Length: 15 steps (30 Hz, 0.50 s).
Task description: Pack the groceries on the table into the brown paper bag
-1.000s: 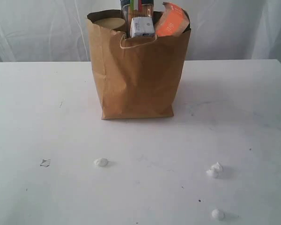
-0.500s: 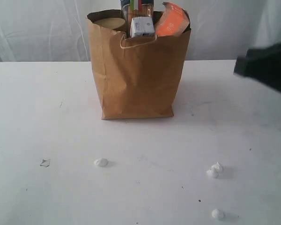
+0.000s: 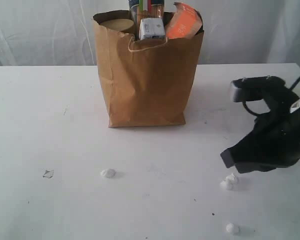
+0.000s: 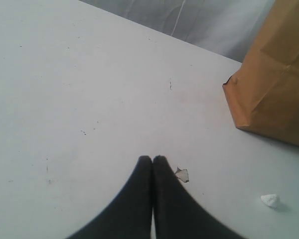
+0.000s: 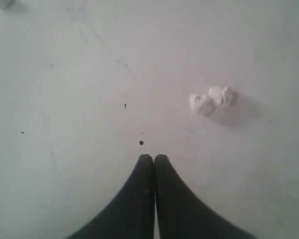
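We are seeing the black right arm, half a second ago only a dark blur at the right edge of the exterior view, now lower and further in over the large flat white tabletop [image 3: 40, 110]. The right gripper [image 3: 227, 159] is hovering just beside a pair of small white crumbs [image 3: 228, 181], and its jaws are pressing together with nothing between them. The left gripper [image 4: 152, 159] is likewise staying shut and empty, its tip staying well above the table.

The tall brown kraft paper bag [image 3: 147, 85] is standing upright toward the back of the table, well apart from both grippers. The groceries are poking out of its open top: a small white-blue carton [image 3: 151, 28], an orange packet [image 3: 183, 22], a dark flat spaghetti packet [image 3: 146, 7] and a round beige jar lid [image 3: 117, 24]. Two more lone white crumbs [image 3: 108, 173] are lying in front of the bag.
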Tool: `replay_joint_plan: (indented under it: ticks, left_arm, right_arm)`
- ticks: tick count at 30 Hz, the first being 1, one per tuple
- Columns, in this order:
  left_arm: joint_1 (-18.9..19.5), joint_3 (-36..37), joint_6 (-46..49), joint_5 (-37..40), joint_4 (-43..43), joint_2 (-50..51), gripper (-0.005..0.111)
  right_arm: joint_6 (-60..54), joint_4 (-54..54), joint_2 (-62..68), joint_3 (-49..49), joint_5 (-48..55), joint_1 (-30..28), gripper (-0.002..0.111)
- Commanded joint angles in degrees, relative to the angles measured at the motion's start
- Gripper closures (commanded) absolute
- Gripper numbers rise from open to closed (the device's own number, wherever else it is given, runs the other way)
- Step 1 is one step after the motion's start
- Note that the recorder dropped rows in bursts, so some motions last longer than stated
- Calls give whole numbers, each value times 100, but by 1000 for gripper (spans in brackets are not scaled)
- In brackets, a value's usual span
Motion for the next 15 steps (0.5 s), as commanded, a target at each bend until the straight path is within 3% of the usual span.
replay_joint_plan:
  ticks: [1,5,11,15]
  left_arm:
    - [9,17,-31,-6,-55,-24,107]
    - [9,17,-31,-6,-55,-24,107]
    - [9,17,-31,-6,-55,-24,107]
    - [9,17,-31,-6,-55,-24,107]
  right_arm:
    - [-408,-326,795,-468,289,-5,108]
    - [-435,-1184,1114,-625,251,-5,107]
    - [-411,-1422,1594,-648,-45,-5,82]
    - [-101,-1422,1847,-648,-377,-5,78]
